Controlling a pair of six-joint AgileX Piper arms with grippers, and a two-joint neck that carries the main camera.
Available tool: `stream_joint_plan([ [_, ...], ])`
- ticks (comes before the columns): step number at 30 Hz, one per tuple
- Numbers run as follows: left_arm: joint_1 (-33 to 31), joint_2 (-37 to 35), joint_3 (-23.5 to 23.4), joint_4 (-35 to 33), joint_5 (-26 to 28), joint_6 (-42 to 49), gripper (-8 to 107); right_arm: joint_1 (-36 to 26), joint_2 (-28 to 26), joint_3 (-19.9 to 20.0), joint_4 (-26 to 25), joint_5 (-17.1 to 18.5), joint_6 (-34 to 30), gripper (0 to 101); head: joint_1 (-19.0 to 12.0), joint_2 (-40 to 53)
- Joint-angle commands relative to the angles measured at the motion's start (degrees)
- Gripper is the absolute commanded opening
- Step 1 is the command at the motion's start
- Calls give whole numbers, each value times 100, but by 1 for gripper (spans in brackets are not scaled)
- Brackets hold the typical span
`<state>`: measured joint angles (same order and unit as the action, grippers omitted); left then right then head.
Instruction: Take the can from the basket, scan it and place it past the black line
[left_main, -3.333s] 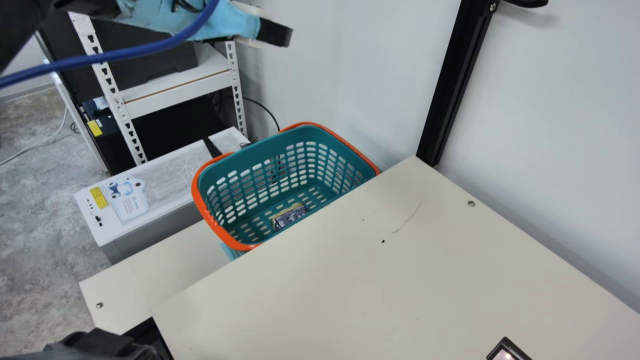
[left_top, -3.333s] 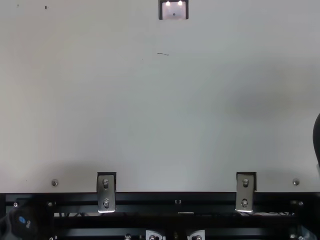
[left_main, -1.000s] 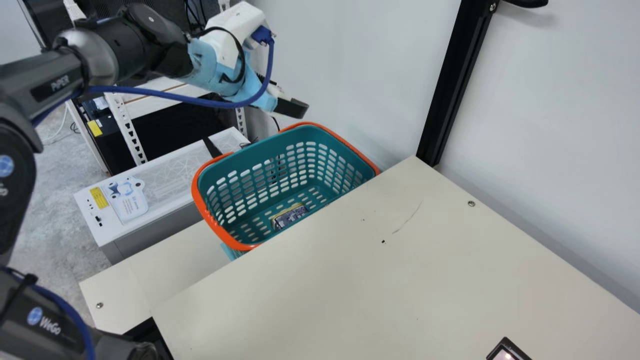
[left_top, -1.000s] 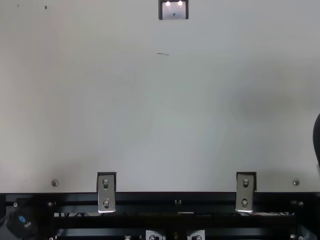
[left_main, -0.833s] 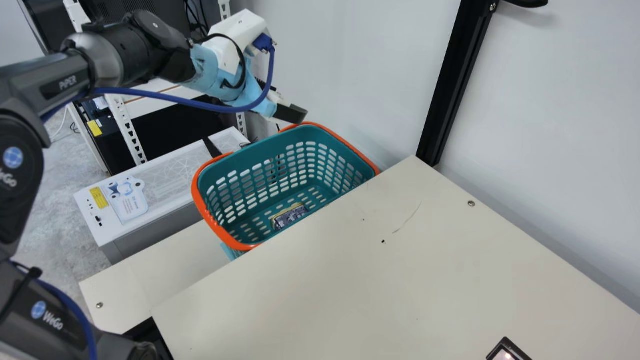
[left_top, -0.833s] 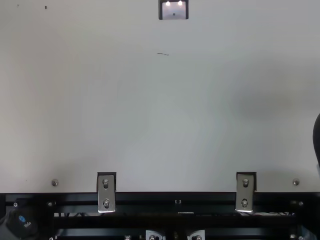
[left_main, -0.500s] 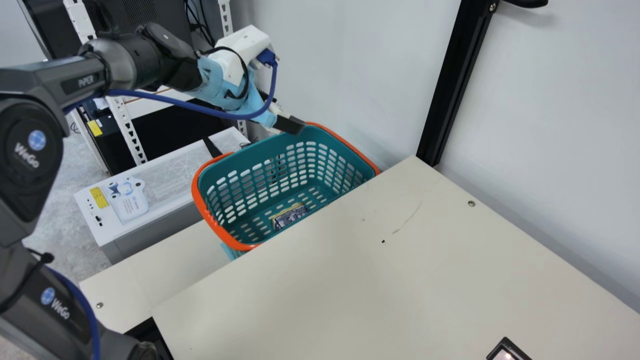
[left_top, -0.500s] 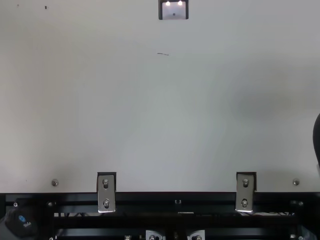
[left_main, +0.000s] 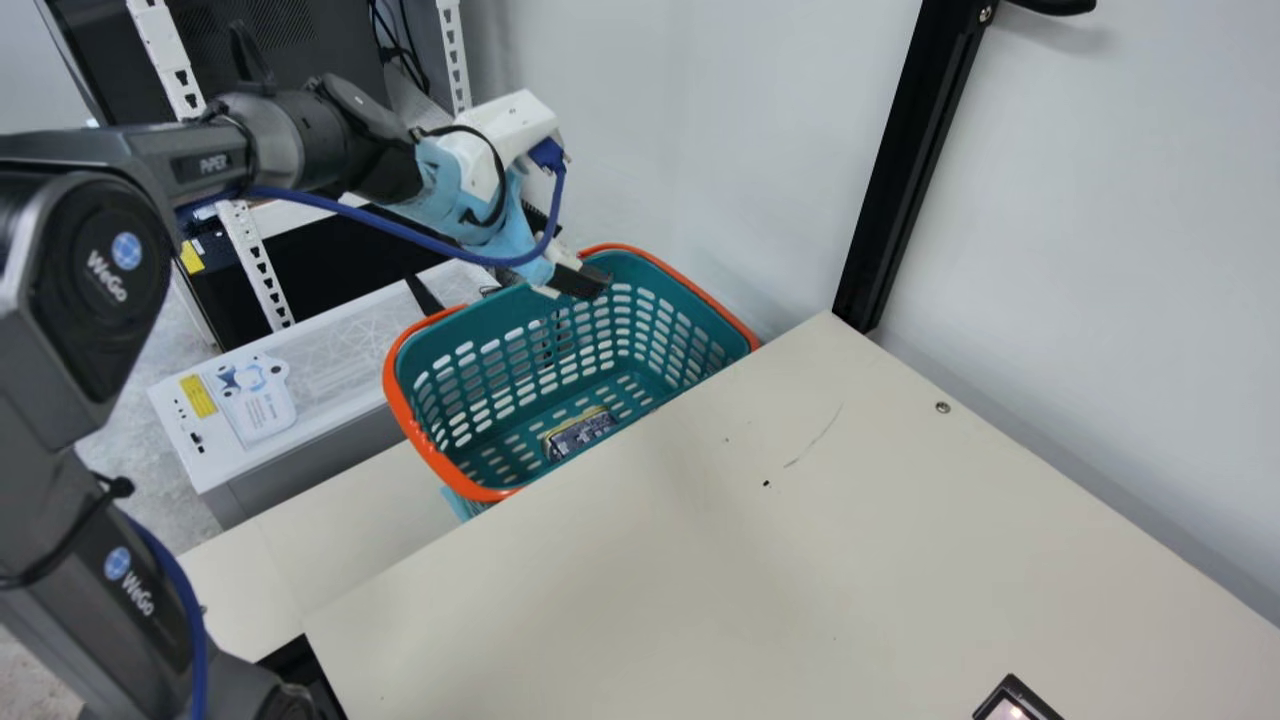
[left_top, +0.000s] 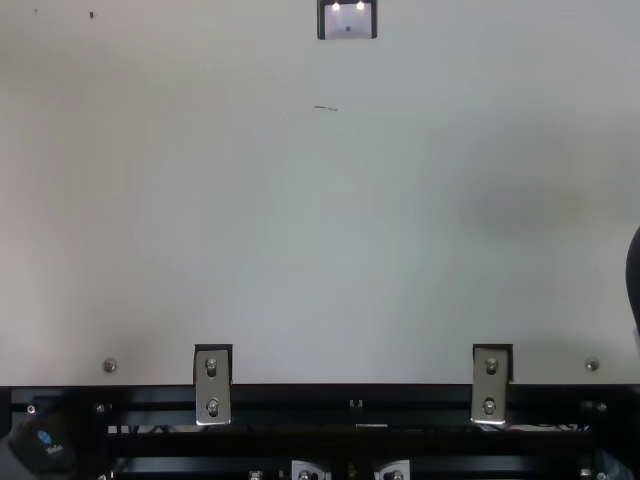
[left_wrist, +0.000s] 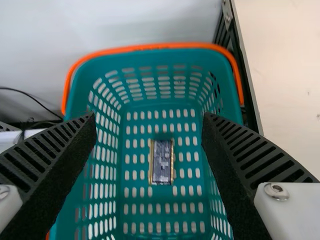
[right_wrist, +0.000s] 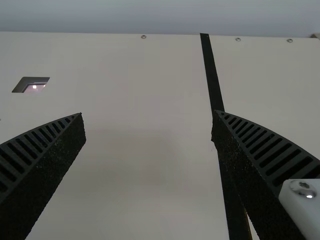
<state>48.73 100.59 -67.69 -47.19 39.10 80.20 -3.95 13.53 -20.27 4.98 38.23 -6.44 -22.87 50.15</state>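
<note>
In the main view my left gripper (left_main: 588, 284) hangs over the back part of the teal basket (left_main: 640, 262), angled down. Seen from the left wrist, my left gripper (left_wrist: 149, 117) is open above the basket (left_wrist: 150, 112), its fingers wide apart. On the basket floor lies a small dark patterned item with yellowish edges, the can (left_wrist: 161, 161), also visible as the can (left_main: 578, 433) in the main view. My right gripper (right_wrist: 148, 114) stands open over the table, nothing between its fingers. The black line (right_wrist: 212, 75) runs past its one finger. The scanner (left_top: 348, 20) is set in the table.
The cream table (left_main: 760, 560) edge borders the basket. A white wall and black post (left_main: 895, 170) stand behind. A white box (left_main: 330, 350) and a metal shelf (left_main: 250, 250) are beyond the basket. In the top view, two metal brackets (left_top: 212, 385) sit at the table's edge.
My left arm has come into fuller view, and its gripper has lowered from above the basket's far rim to just over its opening. The basket and the can have kept still.
</note>
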Motion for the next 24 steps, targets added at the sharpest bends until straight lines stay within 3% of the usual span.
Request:
stream_joint_plan([
  [1,-12,53,28,93,-16,-26,90,0,0,0,0,0,0,101,-213,242],
  [24,-216,873,323,397,-616,-81,90,0,0,0,0,0,0,101,-213,242],
])
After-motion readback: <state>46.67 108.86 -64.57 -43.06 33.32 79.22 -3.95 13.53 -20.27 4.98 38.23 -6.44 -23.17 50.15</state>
